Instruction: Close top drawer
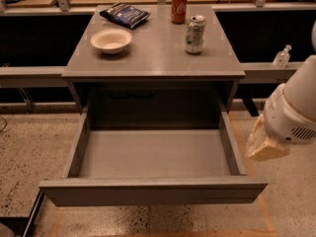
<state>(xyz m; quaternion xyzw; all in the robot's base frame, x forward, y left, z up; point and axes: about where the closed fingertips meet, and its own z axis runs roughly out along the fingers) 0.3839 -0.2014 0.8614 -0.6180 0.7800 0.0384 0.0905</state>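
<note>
On the grey bench (153,58), L to R: a white bowl (111,40) w/ a dark snack bag (124,15) behind it, then a red can (178,7) at the back edge & a silver can (195,33) nearer the front. Below the top, the top drawer (153,191) stands pulled well out, its flat front panel nearest to me. The robot's hand (266,144) hangs off to the R of the drawer, outside its R side wall & back from the front panel, seemingly not touching it; it's clenched, & a small clear bottle (281,58) sits on the ledge further back.
</note>
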